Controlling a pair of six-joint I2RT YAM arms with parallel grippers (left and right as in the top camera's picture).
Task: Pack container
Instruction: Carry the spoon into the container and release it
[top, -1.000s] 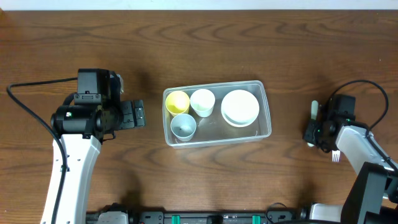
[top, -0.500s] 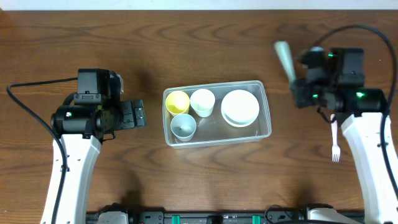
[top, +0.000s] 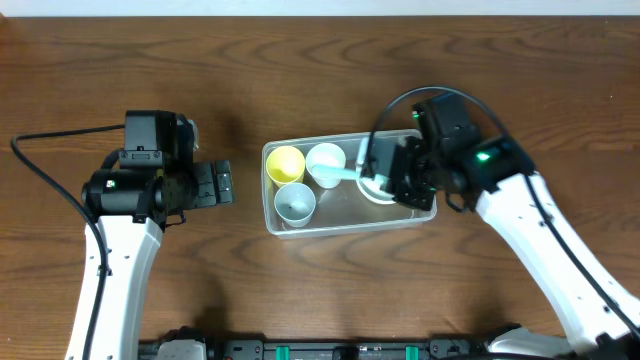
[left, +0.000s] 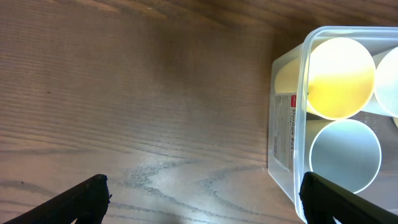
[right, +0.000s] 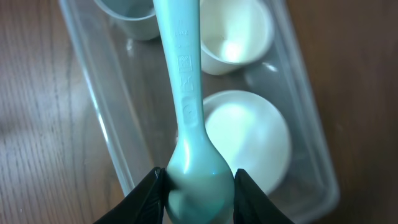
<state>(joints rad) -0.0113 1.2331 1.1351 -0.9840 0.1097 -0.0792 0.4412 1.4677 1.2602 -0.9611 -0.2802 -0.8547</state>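
The clear rectangular container (top: 345, 227) stands mid-table with a yellow cup (top: 286, 163), a white cup (top: 325, 162), a grey-blue cup (top: 295, 203) and a white bowl (top: 390, 185) inside. My right gripper (top: 378, 172) hovers over the container's right half, shut on the bowl end of a pale teal spoon (top: 345, 174). In the right wrist view my gripper (right: 196, 186) holds the spoon (right: 181, 68) above the container (right: 102, 127), its handle pointing over the cups. My left gripper (top: 222, 183) is open and empty just left of the container (left: 287, 124).
Bare wooden table lies all round the container. The left wrist view shows my open fingers (left: 205, 202) over bare wood, with the yellow cup (left: 339, 78) and the grey-blue cup (left: 345, 155) at the right. The right arm crosses the table's right half.
My right gripper has carried the teal spoon from the table's right edge, up and leftward, to above the container. The left arm has not moved.
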